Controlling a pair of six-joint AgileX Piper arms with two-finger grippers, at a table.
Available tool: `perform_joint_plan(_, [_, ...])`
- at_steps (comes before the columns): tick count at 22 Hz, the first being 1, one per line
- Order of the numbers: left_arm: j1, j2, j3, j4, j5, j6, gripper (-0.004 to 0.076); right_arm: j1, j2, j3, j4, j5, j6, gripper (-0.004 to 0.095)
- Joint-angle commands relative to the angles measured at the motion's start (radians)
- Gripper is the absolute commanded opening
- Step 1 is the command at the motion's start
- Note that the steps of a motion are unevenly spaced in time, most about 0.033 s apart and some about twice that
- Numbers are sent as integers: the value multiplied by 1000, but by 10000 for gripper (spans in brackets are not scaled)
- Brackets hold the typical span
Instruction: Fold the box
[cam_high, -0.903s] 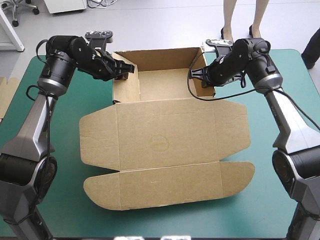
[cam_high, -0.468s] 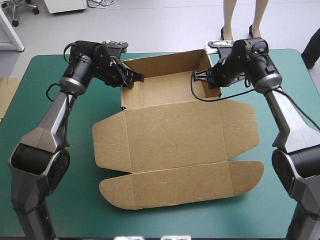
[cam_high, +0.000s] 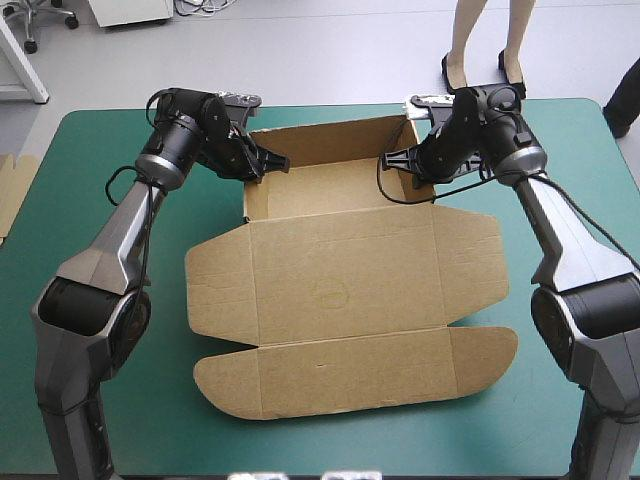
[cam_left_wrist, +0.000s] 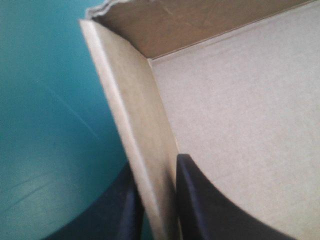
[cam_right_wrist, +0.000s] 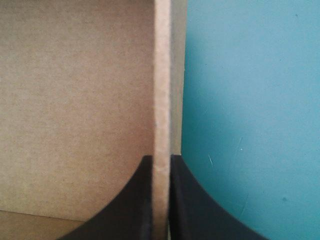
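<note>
**A:** Status on the box (cam_high: 340, 290)?

**B:** Mid-surface (cam_high: 120, 400). Tray end is toward the far edge, with the back wall (cam_high: 330, 140) and 2 side walls up. The lid panel (cam_high: 340, 265) and its flaps lie flat toward the near edge.

**A:** Claws?

**B:** Left claw (cam_high: 262, 163) is still closing on the left side wall (cam_high: 247, 200), 1 finger inside the tray and 1 outside. Right claw (cam_high: 400, 165) is pinching the right side wall (cam_high: 425, 185) the same way. Only the right one is all but pressed together, with only board between the fingers.

**A:** Which step?

**B:** My read: wall-forming. Each claw is there to hold a side wall upright to square the tray. Can't tell from here whether the tucks are locked.

**A:** Next move?

**B:** Probably seat both side walls fully. That needs the 2 claws to move in sync with equal push. If they don't, I'd expect the tray to skew or the whole sheet to slide on the teal-green cover. Let go only once the walls look able to stand alone. The lid comes later.
</note>
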Motion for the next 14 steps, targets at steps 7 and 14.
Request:
perform_joint_plan(7, [-6,-33,-29,24,44,16,-10,2,-40,-38,52,-8,7,4])
perform_joint_plan(14, [-76,17,-29,253,-58,-45,-10,2,7,-38,-12,-26,-32,5])
